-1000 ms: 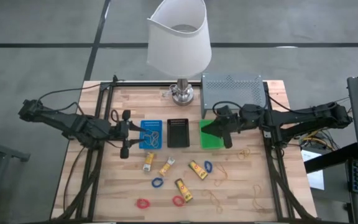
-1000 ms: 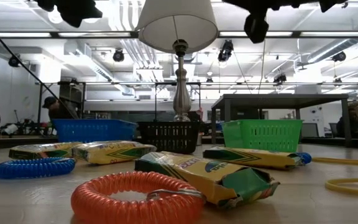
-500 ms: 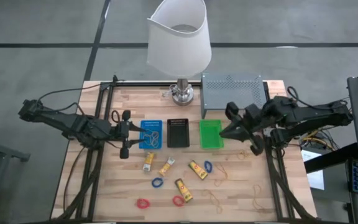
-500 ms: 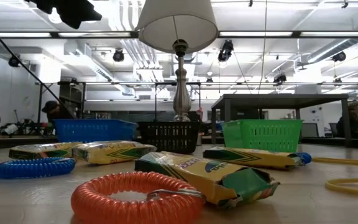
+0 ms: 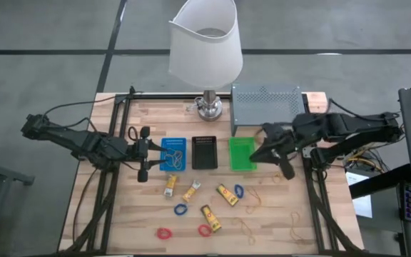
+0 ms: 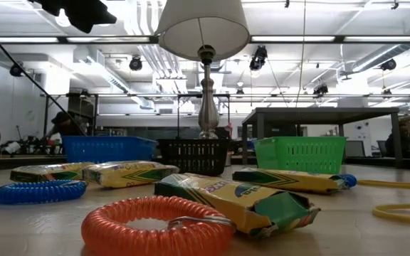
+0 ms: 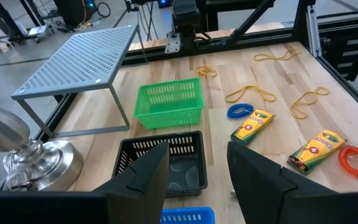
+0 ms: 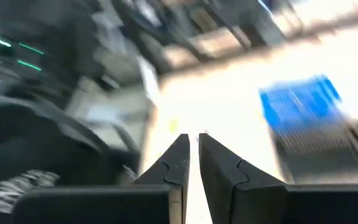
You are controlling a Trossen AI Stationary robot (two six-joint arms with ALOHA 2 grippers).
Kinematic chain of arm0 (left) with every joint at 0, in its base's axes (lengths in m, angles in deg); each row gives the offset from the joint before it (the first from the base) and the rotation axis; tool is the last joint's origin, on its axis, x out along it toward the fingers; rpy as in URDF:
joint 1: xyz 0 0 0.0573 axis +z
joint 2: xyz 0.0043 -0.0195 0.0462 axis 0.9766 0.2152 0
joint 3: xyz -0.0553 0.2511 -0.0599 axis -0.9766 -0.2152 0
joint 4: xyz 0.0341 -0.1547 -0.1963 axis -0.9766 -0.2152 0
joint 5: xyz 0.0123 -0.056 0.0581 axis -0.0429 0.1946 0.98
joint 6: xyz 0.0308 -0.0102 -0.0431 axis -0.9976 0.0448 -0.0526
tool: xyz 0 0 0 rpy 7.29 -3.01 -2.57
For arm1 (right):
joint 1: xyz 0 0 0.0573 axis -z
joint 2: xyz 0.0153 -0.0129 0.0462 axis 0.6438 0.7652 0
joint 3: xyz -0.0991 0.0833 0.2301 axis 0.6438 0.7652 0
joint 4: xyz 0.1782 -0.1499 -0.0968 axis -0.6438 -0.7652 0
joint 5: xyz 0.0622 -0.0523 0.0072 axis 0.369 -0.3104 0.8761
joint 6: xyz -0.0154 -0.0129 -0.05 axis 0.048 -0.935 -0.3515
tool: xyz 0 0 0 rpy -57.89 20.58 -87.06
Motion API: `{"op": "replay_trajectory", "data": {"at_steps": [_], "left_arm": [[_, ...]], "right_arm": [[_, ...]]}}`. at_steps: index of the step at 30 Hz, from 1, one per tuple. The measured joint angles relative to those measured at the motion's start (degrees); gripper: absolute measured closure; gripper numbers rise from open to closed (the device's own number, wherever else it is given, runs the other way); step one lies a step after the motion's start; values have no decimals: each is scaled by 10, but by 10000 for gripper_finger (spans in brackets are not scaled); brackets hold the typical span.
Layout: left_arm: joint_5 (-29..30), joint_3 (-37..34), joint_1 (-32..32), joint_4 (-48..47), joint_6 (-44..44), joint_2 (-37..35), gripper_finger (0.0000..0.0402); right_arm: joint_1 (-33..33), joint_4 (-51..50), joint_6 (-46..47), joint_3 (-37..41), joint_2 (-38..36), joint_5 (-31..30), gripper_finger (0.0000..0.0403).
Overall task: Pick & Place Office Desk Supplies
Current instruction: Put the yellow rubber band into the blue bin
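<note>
Several yellow packets (image 5: 226, 193) (image 6: 233, 201), blue rings (image 5: 180, 209) and red rings (image 5: 164, 233) (image 6: 155, 226) lie flat on the wooden table, with tan rubber bands (image 5: 252, 204) toward its right side. More rubber bands lie inside the blue tray (image 5: 174, 154). My left gripper (image 5: 144, 153) (image 7: 197, 168) hangs open just left of the blue tray, nothing between its fingers. My right gripper (image 5: 261, 152) (image 8: 192, 142) is shut and empty, raised high just right of the green tray (image 5: 242, 153).
A black tray (image 5: 204, 152) stands between the blue and green trays. Behind them are a lamp (image 5: 205, 50) with a white shade and a grey perforated shelf (image 5: 266, 106). Black frame rails (image 5: 312, 207) run along both table sides.
My right gripper has risen from over the green tray, leaving the top of the low view, and drawn back toward the table's right edge, tipping up nearer to level. The items on the table have stayed where they were.
</note>
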Motion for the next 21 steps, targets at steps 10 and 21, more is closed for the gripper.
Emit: {"op": "replay_trajectory", "data": {"at_steps": [10,21], "left_arm": [[0,0,0,-20,2,0,233],[0,0,0,-26,1,0,233]], "right_arm": [[-12,-339,330,5,89,-236,369],[-54,-462,584,12,201,-161,369]]}}
